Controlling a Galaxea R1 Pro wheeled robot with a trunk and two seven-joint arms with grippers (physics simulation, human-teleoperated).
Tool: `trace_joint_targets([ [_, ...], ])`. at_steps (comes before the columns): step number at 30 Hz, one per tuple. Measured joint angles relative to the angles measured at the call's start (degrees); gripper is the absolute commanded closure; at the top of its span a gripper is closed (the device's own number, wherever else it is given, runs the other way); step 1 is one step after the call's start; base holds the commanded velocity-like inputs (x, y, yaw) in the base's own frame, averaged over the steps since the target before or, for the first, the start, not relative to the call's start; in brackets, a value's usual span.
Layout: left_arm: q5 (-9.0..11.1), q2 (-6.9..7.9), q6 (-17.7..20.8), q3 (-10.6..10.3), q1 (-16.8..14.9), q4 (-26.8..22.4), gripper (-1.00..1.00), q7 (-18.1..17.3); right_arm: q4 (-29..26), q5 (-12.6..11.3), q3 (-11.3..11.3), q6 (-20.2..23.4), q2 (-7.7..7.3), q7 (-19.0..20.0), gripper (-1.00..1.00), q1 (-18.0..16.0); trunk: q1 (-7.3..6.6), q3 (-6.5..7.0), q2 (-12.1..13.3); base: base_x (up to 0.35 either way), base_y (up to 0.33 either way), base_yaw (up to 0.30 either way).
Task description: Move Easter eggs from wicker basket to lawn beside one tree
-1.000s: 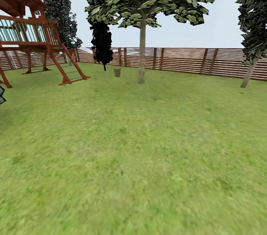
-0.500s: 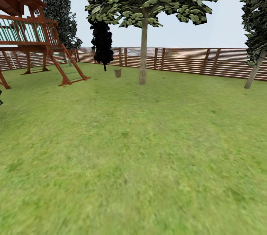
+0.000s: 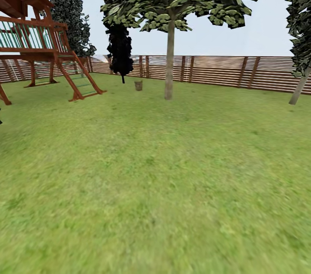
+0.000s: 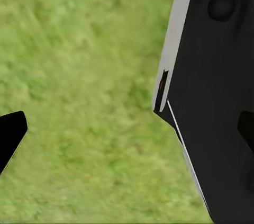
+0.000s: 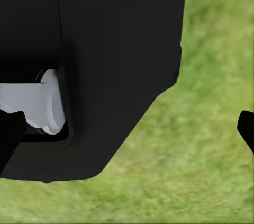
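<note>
Ahead: tree (image 3: 169,66) trunk upright on lawn (image 3: 155,179) | possibly basket (image 3: 138,85) beside | claws: both spread

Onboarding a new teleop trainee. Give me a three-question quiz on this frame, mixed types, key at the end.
1. True or false: the play set stands at the head view's left.
2. What runs along the far edge of the lawn? A) hedge B) slatted wooden fence C) brick wall
3. What small object sits on the grass just left of the trunk?

Key: 1 true. 2 B, the fence. 3 a small brown container, too far to identify.
</note>
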Motion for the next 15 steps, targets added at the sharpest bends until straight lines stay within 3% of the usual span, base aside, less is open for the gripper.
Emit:
trace_joint_targets([
  [15,0.0,0.00,0.0,0.0,0.0,0.0,-1.00,0.0,0.0,0.0,0.0,0.0,-0.01,0.0,-1.00,0.0,0.00,0.00,0.0,0.268,0.229,0.000],
])
